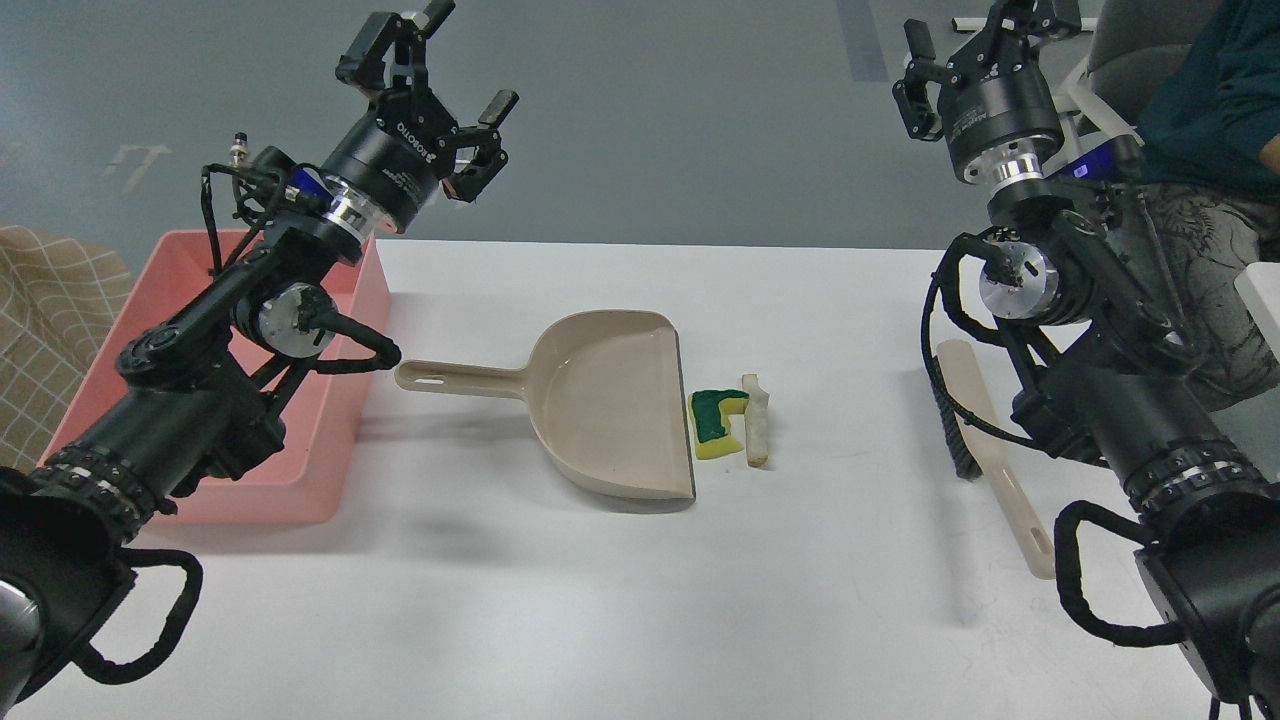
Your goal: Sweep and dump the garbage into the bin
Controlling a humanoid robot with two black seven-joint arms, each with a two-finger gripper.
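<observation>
The yellow sponge piece with a green top and the white bread wedge lie side by side on the white table, just right of the dustpan's mouth. The beige dustpan lies flat, its handle pointing left toward the pink bin at the table's left edge. My left gripper is open and empty, held high above the bin's far right corner. My right gripper is open and empty, held high beyond the table's far right edge.
A beige brush lies on the table at the right, partly under my right arm. A seated person is at the far right behind the table. A checked cloth lies left of the bin.
</observation>
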